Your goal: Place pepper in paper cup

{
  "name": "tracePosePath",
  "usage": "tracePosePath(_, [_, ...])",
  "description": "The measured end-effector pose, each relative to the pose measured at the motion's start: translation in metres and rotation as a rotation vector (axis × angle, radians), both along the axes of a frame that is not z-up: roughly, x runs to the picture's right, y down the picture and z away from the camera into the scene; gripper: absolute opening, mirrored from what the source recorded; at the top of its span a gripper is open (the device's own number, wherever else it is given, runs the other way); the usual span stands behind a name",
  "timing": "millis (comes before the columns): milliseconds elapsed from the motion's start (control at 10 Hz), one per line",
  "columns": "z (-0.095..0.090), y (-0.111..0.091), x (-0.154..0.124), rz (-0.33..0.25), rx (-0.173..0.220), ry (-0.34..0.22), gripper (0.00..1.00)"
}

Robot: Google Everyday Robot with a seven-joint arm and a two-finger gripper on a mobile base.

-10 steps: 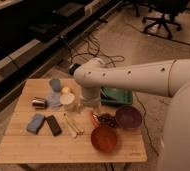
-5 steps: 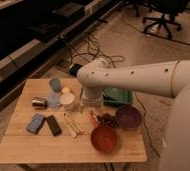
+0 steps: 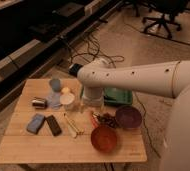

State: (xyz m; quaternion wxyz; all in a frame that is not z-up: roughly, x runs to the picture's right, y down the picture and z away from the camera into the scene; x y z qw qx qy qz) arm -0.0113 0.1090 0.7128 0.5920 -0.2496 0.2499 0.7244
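The pepper point(image 3: 94, 119), slim and red-orange, lies on the wooden table point(image 3: 23, 145) just left of the dark grape cluster point(image 3: 108, 120). The paper cup point(image 3: 66, 99), short and off-white, stands upright left of the arm's wrist. My gripper point(image 3: 91, 107) hangs from the white arm over the table's middle, between the paper cup and the pepper, well above the pepper. The arm's wrist hides much of it. I see nothing held in it.
A grey-blue cup point(image 3: 55, 84) stands and a metal can point(image 3: 39, 103) lies on its side left of the paper cup. A blue sponge point(image 3: 36, 122), a dark bar point(image 3: 53, 125), pale sticks point(image 3: 72, 125), an orange-red bowl point(image 3: 104, 138), a purple bowl point(image 3: 128, 117) and a green tray point(image 3: 118, 96) share the table.
The arm and gripper have shifted slightly to the right, away from the paper cup and toward the pepper. The objects on the table have not moved.
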Motion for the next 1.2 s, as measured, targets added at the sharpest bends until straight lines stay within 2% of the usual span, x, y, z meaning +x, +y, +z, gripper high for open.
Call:
tracePosePath(300, [0.003, 0.003, 0.001, 0.002, -0.008, -0.002, 0.65])
tracePosePath(800, [0.044, 0.04, 0.034, 0.012, -0.022, -0.011, 0.65])
tracePosePath(1200, [0.061, 0.046, 0.039, 0.023, -0.02, -0.048, 0.65])
